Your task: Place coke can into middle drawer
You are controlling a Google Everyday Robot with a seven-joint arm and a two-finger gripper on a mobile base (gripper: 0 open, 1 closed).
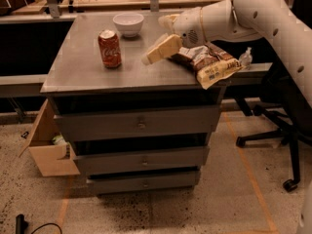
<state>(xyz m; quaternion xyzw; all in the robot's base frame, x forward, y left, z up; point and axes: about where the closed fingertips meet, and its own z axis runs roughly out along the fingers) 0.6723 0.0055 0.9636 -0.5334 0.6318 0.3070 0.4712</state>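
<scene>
The coke can (109, 48) stands upright on the left part of the grey cabinet top (83, 69). My gripper (153, 39) hangs over the middle of the top, to the right of the can and apart from it, with its cream fingers (162, 49) spread open and empty. The middle drawer (141, 161) is the central of three dark grey fronts below, and it is shut. The white arm reaches in from the upper right.
A white bowl (128, 23) sits behind the can. A crinkled snack bag (210, 63) lies at the top's right edge, under my arm. An open cardboard box (48, 150) sits left of the cabinet. An office chair base (273, 140) stands at the right.
</scene>
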